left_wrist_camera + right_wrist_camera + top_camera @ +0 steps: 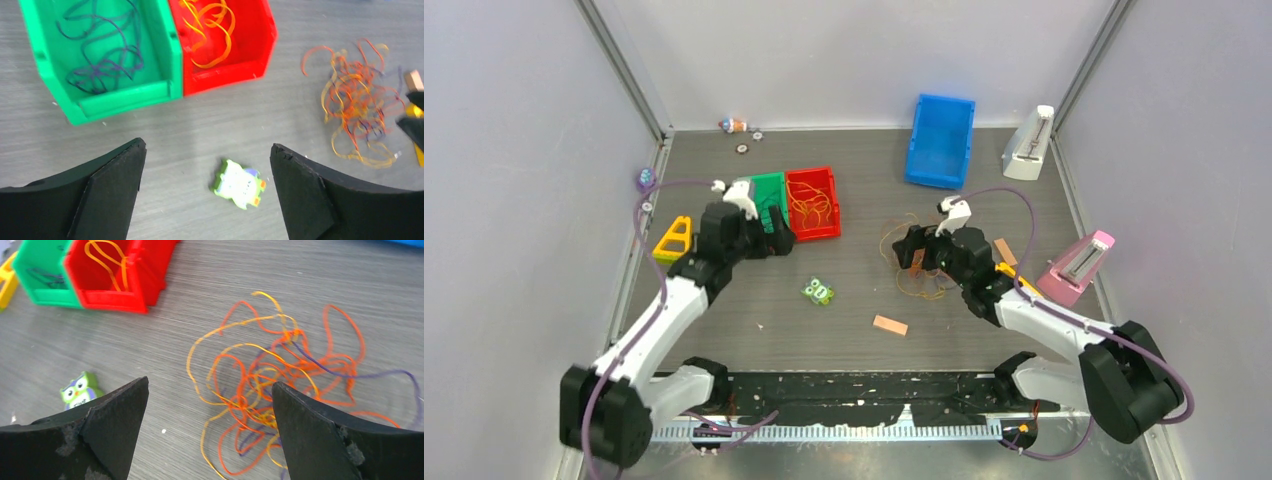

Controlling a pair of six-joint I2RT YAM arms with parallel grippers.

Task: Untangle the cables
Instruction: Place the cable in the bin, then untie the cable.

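The left gripper (pixel 206 185) and right gripper (pixel 210 425) stand released, empty. The cables (pixel 260 410) pass partly behind the right gripper, lower loops cut off.

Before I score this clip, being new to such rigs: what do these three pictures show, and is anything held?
Two robot arms are bolted at a table's near edge. The wide picture looks down from above; the other two come from wrist cameras, so the black shapes below are that arm's fingers. The left gripper and right gripper are open, holding nothing. On the table lie a tangle of orange, red and purple cables, a green bin with purple strands, a red bin with orange ones, and an owl toy.
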